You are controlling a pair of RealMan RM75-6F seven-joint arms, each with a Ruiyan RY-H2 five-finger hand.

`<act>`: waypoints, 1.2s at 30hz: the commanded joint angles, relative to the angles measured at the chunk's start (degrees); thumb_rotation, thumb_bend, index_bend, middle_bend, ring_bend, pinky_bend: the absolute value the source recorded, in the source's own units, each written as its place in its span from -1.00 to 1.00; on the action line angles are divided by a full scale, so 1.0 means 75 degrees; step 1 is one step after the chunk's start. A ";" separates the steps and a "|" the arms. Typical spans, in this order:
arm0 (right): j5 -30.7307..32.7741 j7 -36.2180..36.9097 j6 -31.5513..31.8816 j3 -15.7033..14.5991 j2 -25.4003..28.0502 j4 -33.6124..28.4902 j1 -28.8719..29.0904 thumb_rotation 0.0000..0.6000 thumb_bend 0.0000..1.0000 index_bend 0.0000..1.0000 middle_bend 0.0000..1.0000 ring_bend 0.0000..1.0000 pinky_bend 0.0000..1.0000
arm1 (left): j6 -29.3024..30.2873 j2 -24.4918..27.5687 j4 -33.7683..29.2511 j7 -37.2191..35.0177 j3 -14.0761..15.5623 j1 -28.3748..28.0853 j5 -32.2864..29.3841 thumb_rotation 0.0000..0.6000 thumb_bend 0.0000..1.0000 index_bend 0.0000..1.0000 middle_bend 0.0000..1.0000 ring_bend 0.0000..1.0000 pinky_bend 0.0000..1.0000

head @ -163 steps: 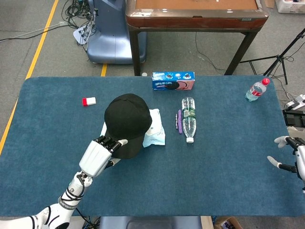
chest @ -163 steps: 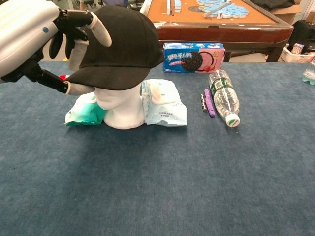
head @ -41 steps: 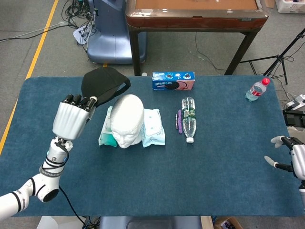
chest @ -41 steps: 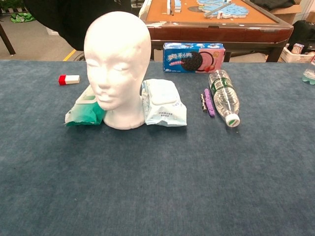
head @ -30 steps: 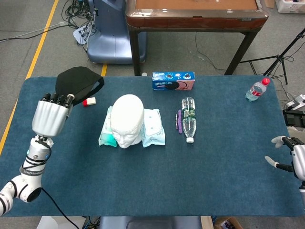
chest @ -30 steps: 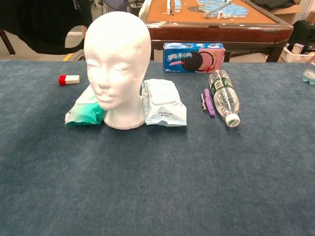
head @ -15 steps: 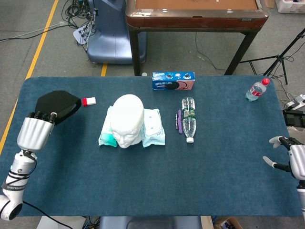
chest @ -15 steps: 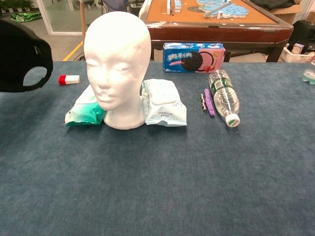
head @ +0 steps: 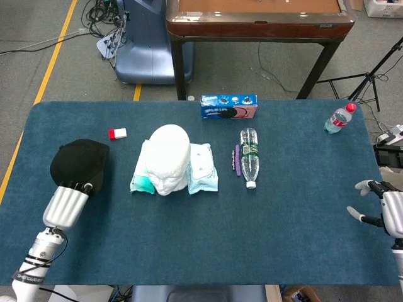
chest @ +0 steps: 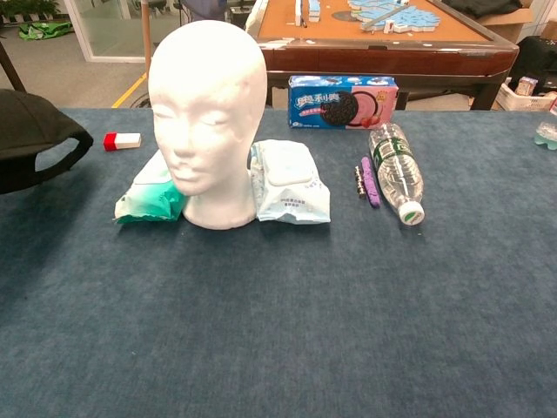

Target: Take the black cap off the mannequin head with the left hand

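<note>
At nine o'clock on my table, left hand (head: 68, 200) gripping the black cap (head: 78, 161), mannequin head (head: 167, 156) bare at centre, right hand (head: 383, 211) spread wide at four o'clock.

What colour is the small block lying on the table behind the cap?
The small block is red at one end and white along the rest; the chest view shows it best.

Chest view: black cap (chest: 30, 139) is cut off by the left edge, and the left hand does not appear there. Head view: left hand (head: 66, 202) fingers grip the cap's rim; the cap is held clear of the table. Right hand (head: 383, 209), well right of the mannequin head (head: 167, 157), is partly cropped at the frame edge.
</note>
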 commanded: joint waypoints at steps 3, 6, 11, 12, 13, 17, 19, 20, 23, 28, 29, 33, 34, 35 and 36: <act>0.0015 -0.0045 -0.0027 0.0002 -0.0011 -0.0006 0.0015 1.00 -0.80 -0.12 0.04 -0.17 0.15 | -0.0347 0.0665 -0.1343 0.0723 0.0466 0.0257 -0.0280 1.00 -0.28 -0.48 -0.02 -0.08 0.23; 0.0019 -0.0085 -0.0054 -0.0005 -0.0016 -0.0012 0.0026 1.00 -0.80 -0.12 0.04 -0.17 0.15 | -0.0441 0.0970 -0.1919 0.0838 0.0614 0.0306 -0.0307 1.00 -0.61 -0.74 -0.12 -0.13 0.19; 0.0021 -0.0148 -0.0061 -0.0009 -0.0025 -0.0032 0.0034 1.00 -0.80 -0.12 0.04 -0.17 0.15 | -0.0594 0.1368 -0.2656 0.1070 0.0871 0.0411 -0.0474 1.00 -0.89 -1.00 -0.20 -0.24 0.14; 0.0021 -0.0156 -0.0058 -0.0009 -0.0028 -0.0034 0.0034 1.00 -0.80 -0.12 0.04 -0.17 0.15 | -0.0619 0.1423 -0.2777 0.1136 0.0905 0.0432 -0.0565 1.00 -0.91 -1.00 -0.23 -0.24 0.14; 0.0021 -0.0161 -0.0057 -0.0010 -0.0030 -0.0035 0.0033 1.00 -0.80 -0.12 0.04 -0.17 0.15 | -0.0610 0.1452 -0.2871 0.1184 0.0920 0.0457 -0.0637 1.00 -0.92 -1.00 -0.24 -0.25 0.14; 0.0016 -0.0181 -0.0035 -0.0009 -0.0039 -0.0039 0.0028 1.00 -0.80 -0.12 0.04 -0.17 0.15 | -0.0432 0.1490 -0.3013 0.1229 0.0968 0.0605 -0.0734 1.00 -0.95 -1.00 -0.26 -0.25 0.14; 0.0018 -0.0202 -0.0035 -0.0009 -0.0045 -0.0042 0.0029 1.00 -0.80 -0.12 0.04 -0.17 0.15 | -0.0274 0.1493 -0.3028 0.1068 0.0959 0.0705 -0.0715 1.00 -0.95 -1.00 -0.26 -0.25 0.14; 0.0020 -0.0216 -0.0035 -0.0009 -0.0048 -0.0044 0.0030 1.00 -0.80 -0.12 0.04 -0.17 0.15 | -0.0178 0.1470 -0.2985 0.0977 0.0947 0.0747 -0.0622 1.00 -0.95 -1.00 -0.26 -0.24 0.14; 0.0020 -0.0264 -0.0032 -0.0011 -0.0062 -0.0052 0.0032 1.00 -0.80 -0.12 0.04 -0.17 0.15 | 0.0397 0.1240 -0.2582 0.0428 0.0856 0.0939 0.0096 1.00 -0.94 -0.87 -0.26 -0.21 0.15; 0.0016 -0.0340 -0.0009 -0.0016 -0.0080 -0.0076 0.0025 1.00 -0.80 -0.12 0.04 -0.17 0.15 | 0.1809 0.0729 -0.1121 -0.2007 0.0782 0.1275 0.1931 1.00 -0.88 -0.36 -0.15 -0.19 0.15; 0.0017 -0.0352 -0.0001 -0.0016 -0.0084 -0.0079 0.0021 1.00 -0.80 -0.12 0.04 -0.17 0.15 | 0.2115 0.0599 -0.0779 -0.2354 0.0747 0.1369 0.2135 1.00 -0.85 -0.32 -0.13 -0.19 0.15; -0.0007 -0.0381 0.0052 -0.0025 -0.0095 -0.0088 -0.0002 1.00 -0.80 -0.12 0.04 -0.17 0.15 | 0.2638 0.0216 0.0043 -0.2947 0.0618 0.1626 0.2231 1.00 -0.81 -0.25 -0.11 -0.19 0.15; -0.0018 -0.0394 0.0083 -0.0026 -0.0100 -0.0092 -0.0014 1.00 -0.80 -0.12 0.04 -0.17 0.15 | 0.2696 0.0130 0.0224 -0.3059 0.0568 0.1681 0.2164 1.00 -0.79 -0.25 -0.11 -0.19 0.15; -0.0023 -0.0403 0.0104 -0.0027 -0.0105 -0.0095 -0.0023 1.00 -0.80 -0.12 0.04 -0.17 0.15 | 0.2726 0.0081 0.0330 -0.3144 0.0537 0.1717 0.2116 1.00 -0.78 -0.25 -0.11 -0.19 0.15; -0.0026 -0.0416 0.0129 -0.0025 -0.0111 -0.0099 -0.0033 1.00 -0.80 -0.12 0.04 -0.17 0.15 | 0.2761 0.0035 0.0420 -0.3253 0.0505 0.1757 0.2053 1.00 -0.78 -0.25 -0.11 -0.19 0.15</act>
